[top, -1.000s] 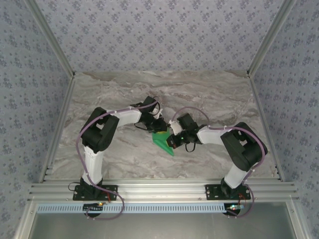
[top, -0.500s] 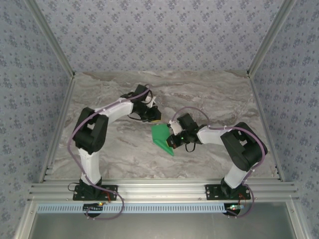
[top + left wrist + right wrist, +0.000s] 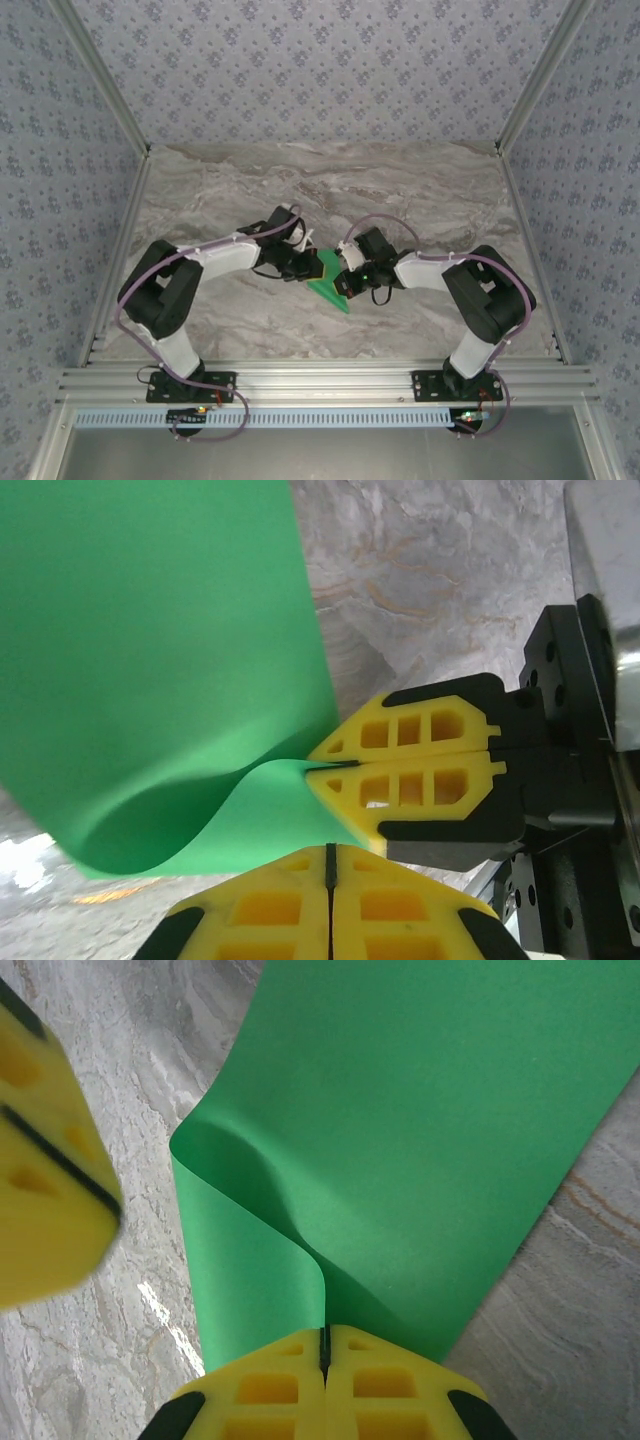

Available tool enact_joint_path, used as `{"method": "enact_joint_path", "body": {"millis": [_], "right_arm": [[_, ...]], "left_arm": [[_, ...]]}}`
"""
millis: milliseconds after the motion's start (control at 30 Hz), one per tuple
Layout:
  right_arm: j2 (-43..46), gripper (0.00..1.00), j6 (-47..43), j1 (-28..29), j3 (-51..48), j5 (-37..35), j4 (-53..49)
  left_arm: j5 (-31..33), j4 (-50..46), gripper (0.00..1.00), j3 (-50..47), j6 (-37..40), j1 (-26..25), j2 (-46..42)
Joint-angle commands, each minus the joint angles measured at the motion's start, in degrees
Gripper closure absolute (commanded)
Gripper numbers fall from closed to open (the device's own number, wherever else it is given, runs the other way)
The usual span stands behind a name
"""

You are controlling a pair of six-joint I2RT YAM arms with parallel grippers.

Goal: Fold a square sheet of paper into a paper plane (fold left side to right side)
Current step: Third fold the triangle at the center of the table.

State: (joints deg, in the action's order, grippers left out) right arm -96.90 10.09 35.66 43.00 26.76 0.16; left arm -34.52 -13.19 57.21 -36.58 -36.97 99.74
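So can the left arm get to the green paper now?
Probably yes. The left pincer sits shut right beside the curled edge of the green paper, with nothing between them. The right pincer is pinching that paper.

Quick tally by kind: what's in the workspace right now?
Grippers: 2, the left gripper and the right gripper
Paper, green: 1
Table: 1
Total: 4
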Motion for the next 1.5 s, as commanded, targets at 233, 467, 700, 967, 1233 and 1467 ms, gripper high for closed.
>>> {"method": "enact_joint_path", "body": {"millis": [233,467,700,967,1233,1467], "right_arm": [[-2.8,1.00,-0.6,1.2,-0.5,-2.8,-7.2],[-3.3,1.00,-0.6,1.2,-0.2,-2.5,-7.2],[-3.3,1.00,-0.3,1.2,0.3,-1.8,-7.3],[2.5,0.94,0.7,-0.5,4.4,-2.1,-11.4],[10.4,0.72,0.6,-2.0,4.7,-3.8,-17.5],[11.4,0.79,7.9,0.3,1.2,8.3,-12.8]], "left_arm": [[1.1,4.4,0.95,-0.4,-2.2,-2.0,5.4],[2.4,7.1,0.95,-4.1,-3.1,-1.9,5.3],[4.8,8.7,0.96,-5.9,-2.7,-2.0,7.4],[6.9,8.5,0.98,-8.1,-2.9,-1.9,9.3],[7.2,9.0,0.98,-9.1,-3.2,-1.9,9.2],[7.4,8.5,0.98,-8.9,-2.8,-2.0,8.8]]}}
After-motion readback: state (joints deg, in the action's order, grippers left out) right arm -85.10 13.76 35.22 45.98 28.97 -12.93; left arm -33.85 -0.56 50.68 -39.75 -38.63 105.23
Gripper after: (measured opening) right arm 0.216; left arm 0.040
